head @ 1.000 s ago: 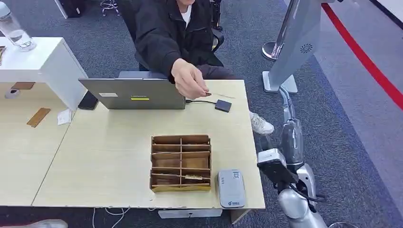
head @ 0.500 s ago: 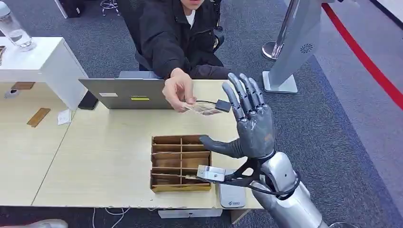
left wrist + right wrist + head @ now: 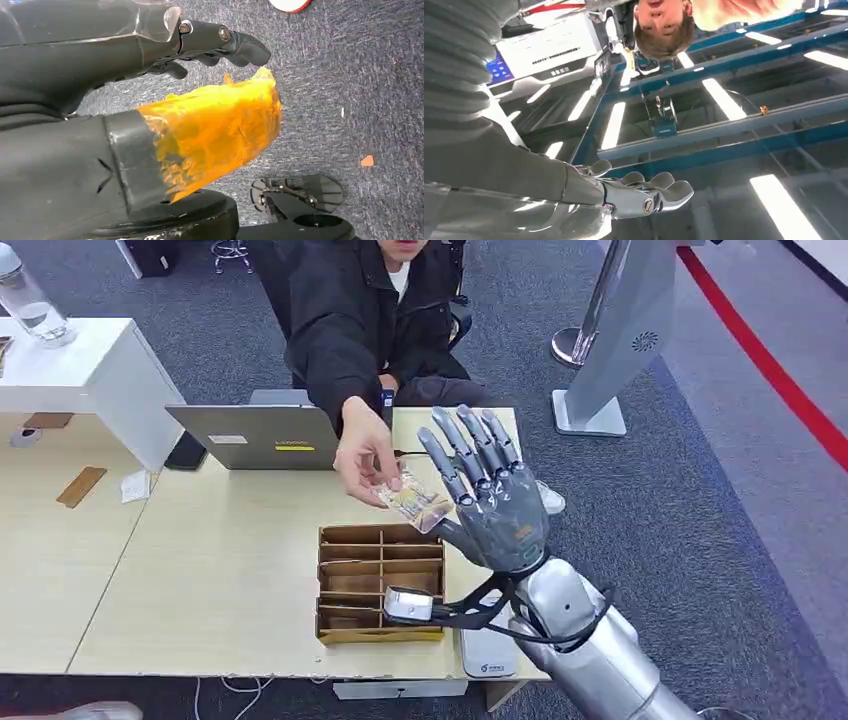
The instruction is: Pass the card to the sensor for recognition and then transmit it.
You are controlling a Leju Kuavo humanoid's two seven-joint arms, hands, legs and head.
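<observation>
Above the desk's [image 3: 250, 570] right half, near the far edge — card [image 3: 413, 502] pinched in a person's hand [image 3: 366, 462], tilted, its near end touching or just short of the right hand's [image 3: 487, 502] thumb side. Right hand raised palm toward the person, fingers [image 3: 468, 445] spread and pointing up and away, thumb reaching toward the card; nothing closed on it yet, so holding nothing. Hard to tell whether thumb and card actually touch. In the right wrist view, same hand [image 3: 639, 192] seen against ceiling lights, fingers extended.

Below the card, wooden divider box [image 3: 380, 582] resting mid-desk toward the near edge; grey sensor [image 3: 488, 652] flat at the near right corner, partly hidden behind the forearm. Open laptop [image 3: 275, 436] along the far edge, small dark adapter behind the raised fingers, not clearly visible.

Left hand [image 3: 220, 42] seen in its wrist view over grey carpet, dark fingers curled loosely, an orange-covered part beside them; cannot tell whether spread or closed.

Compared with half a second ago — right hand shifted left and slightly lower, now over the box's far right corner; person's hand lowered and brought the card nearer, gap between card and thumb closed. One second ago, arm already raised beside the desk.
</observation>
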